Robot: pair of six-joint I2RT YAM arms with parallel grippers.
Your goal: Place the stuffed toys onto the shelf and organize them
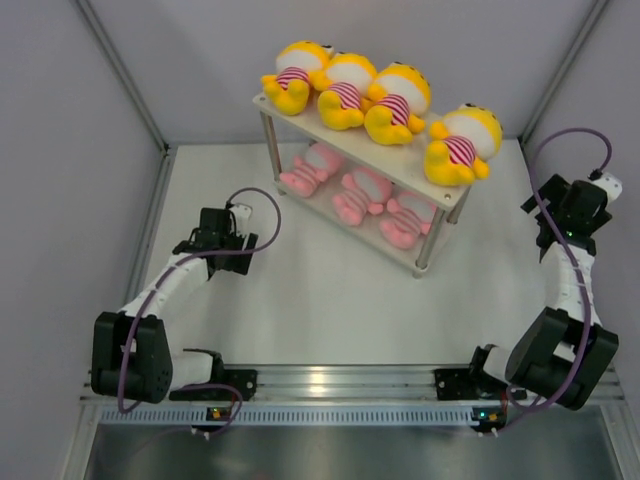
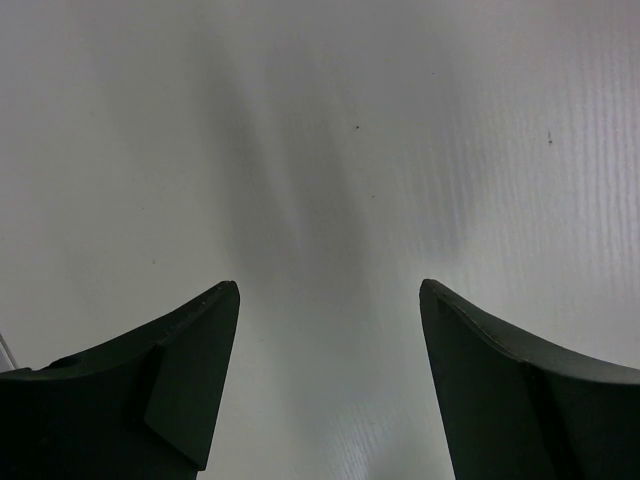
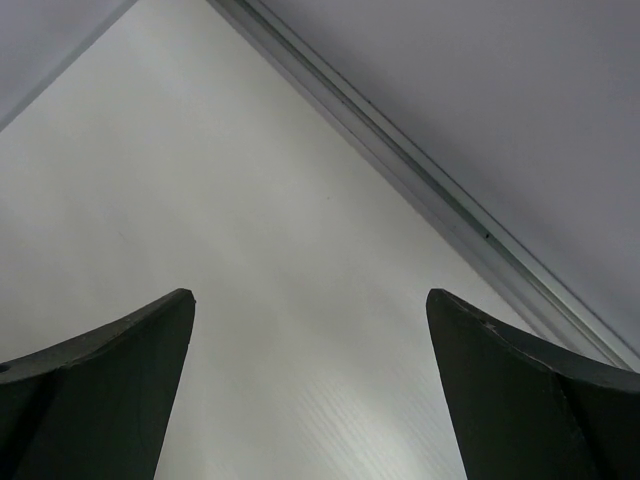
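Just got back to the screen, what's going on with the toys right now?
Nothing is being handled at the moment. The left claw and right claw are both open and empty, one off to each side of the shelf. Four yellow toys lie along its upper tier and three pink toys on the lower one, so the sorting looks finished.

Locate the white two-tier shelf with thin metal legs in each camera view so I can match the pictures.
Top external: the shelf stands upper centre-right, yellow plush toys on its top board, pink plush toys below.
Left wrist: not in view; only white table.
Right wrist: not in view; table and wall.
Shared landmark: the white table, in all three views.
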